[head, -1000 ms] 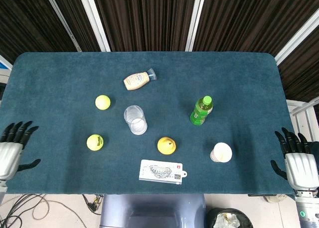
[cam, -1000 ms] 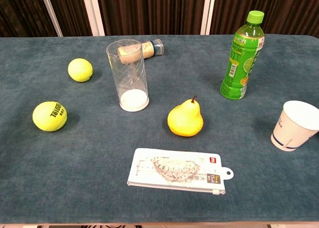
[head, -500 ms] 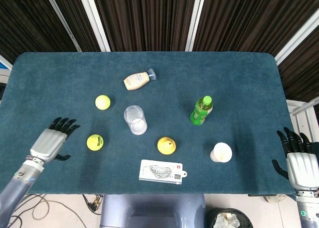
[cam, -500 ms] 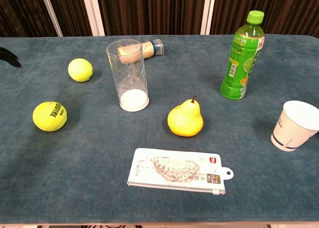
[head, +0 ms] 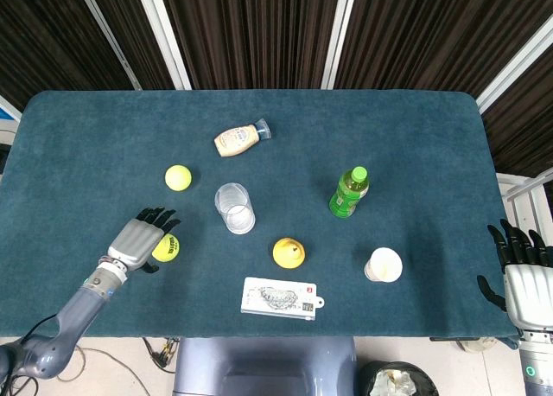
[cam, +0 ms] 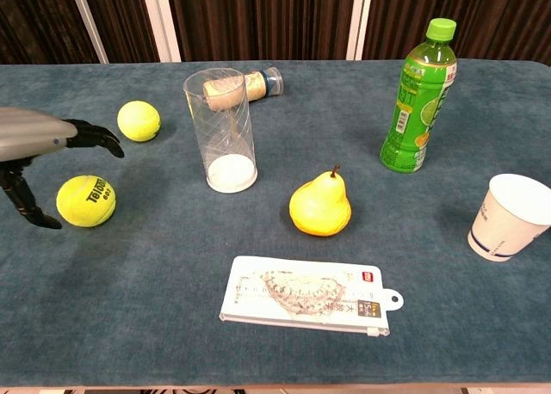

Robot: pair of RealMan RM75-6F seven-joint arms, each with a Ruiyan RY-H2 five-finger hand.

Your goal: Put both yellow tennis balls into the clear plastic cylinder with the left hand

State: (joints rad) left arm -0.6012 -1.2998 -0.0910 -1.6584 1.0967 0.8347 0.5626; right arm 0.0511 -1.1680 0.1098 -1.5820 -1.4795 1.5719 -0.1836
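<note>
Two yellow tennis balls lie on the blue table: the near ball (head: pixel 168 248) (cam: pixel 86 200) and the far ball (head: pixel 178 177) (cam: pixel 139 120). The clear plastic cylinder (head: pixel 234 207) (cam: pixel 221 130) stands upright and empty to their right. My left hand (head: pixel 140 237) (cam: pixel 34 144) hovers just over the near ball's left side with fingers spread, holding nothing. My right hand (head: pixel 524 280) stays off the table's right front corner, fingers spread and empty.
A mayonnaise bottle (head: pixel 239 139) lies behind the cylinder. A green bottle (head: pixel 349 193) stands at the right, a paper cup (head: pixel 384 265) in front of it. A yellow pear (head: pixel 289 252) and a flat packet (head: pixel 279 297) sit near the front edge.
My left hand has moved in from the table's left front edge to the right, reaching the near tennis ball. The right hand has barely moved.
</note>
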